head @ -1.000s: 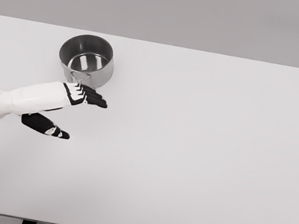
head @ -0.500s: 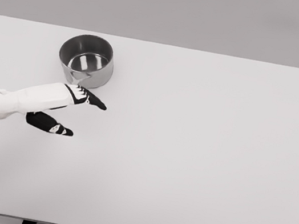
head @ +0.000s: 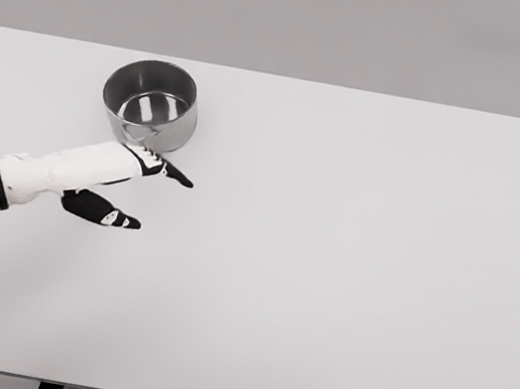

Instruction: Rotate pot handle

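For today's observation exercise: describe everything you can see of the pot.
The pot is a round, shiny, metal-looking vessel, upright and open-topped, with nothing visible inside but reflections. It stands on the white table toward its far left. Its handle cannot be made out; the left hand, fingers extended, lies just in front of the near wall, and whether it touches the pot cannot be told.

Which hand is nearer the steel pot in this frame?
Left. The left hand reaches in just in front of the pot, fingers spread, holding nothing. The right hand is not in view.
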Robot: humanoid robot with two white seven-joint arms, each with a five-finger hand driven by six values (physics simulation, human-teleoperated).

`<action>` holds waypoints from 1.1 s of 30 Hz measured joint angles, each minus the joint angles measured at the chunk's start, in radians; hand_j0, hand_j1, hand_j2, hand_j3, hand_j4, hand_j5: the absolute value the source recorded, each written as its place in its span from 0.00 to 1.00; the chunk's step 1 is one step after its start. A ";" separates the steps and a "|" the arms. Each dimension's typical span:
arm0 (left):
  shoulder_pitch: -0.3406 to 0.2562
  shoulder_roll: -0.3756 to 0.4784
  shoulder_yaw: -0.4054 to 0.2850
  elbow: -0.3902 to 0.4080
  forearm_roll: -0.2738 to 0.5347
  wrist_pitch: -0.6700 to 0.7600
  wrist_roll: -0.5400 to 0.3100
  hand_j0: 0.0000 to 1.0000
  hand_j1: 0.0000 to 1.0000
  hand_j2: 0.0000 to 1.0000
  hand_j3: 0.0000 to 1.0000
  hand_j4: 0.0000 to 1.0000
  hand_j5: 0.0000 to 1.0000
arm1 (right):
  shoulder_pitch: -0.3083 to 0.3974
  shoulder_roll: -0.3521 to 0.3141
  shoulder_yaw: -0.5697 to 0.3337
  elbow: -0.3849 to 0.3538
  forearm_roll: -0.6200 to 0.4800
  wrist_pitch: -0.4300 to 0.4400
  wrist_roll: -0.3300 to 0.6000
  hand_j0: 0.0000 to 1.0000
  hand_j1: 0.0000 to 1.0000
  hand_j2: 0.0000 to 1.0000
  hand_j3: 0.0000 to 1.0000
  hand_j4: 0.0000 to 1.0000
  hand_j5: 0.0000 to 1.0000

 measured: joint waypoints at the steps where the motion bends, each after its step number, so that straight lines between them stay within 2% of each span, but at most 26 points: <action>1: 0.000 0.000 -0.004 0.000 0.000 0.002 -0.002 0.82 0.82 0.82 0.82 0.82 0.82 | 0.000 0.000 0.000 0.000 0.000 0.000 0.000 1.00 1.00 1.00 1.00 1.00 1.00; 5: 0.000 -0.001 -0.015 0.000 0.000 0.005 -0.013 0.79 0.79 0.79 0.79 0.79 0.79 | 0.000 0.000 0.000 0.000 0.000 0.000 0.000 1.00 1.00 1.00 1.00 1.00 1.00; 33: 0.002 0.016 -0.020 0.003 0.003 0.043 -0.019 0.79 0.79 0.79 0.79 0.79 0.79 | 0.000 0.000 0.000 0.000 -0.001 0.000 0.000 1.00 1.00 1.00 1.00 1.00 1.00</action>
